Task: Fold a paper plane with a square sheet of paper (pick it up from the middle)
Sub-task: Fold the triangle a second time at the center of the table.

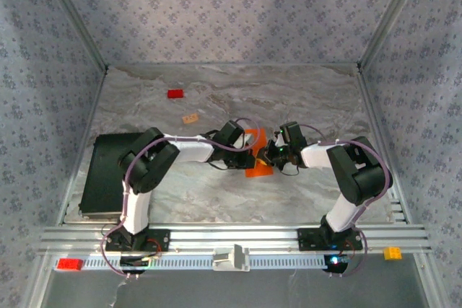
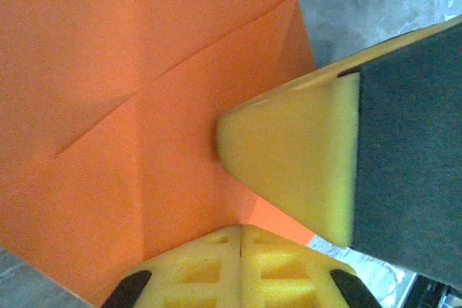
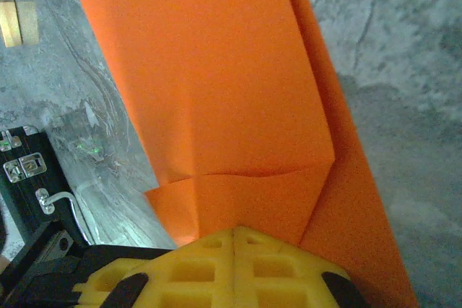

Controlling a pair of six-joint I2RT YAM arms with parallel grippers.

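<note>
The square sheet of paper (image 1: 258, 170) is bright orange and lies folded on the marble table between the two arms, with flaps and diagonal creases (image 2: 144, 106). My left gripper (image 1: 247, 152) comes at it from the left. Its yellow jaws are shut, and their tips (image 2: 240, 230) rest on the paper. My right gripper (image 1: 271, 154) comes from the right, also shut, with its tips (image 3: 234, 231) against a folded flap (image 3: 238, 192). One yellow right finger (image 2: 289, 164) presses down on the paper in the left wrist view. Whether either gripper pinches a layer cannot be made out.
A small red block (image 1: 175, 94) and a small tan block (image 1: 190, 117) lie on the table behind and to the left of the paper. A black case (image 1: 105, 171) sits at the left edge, and its latches (image 3: 22, 167) show in the right wrist view.
</note>
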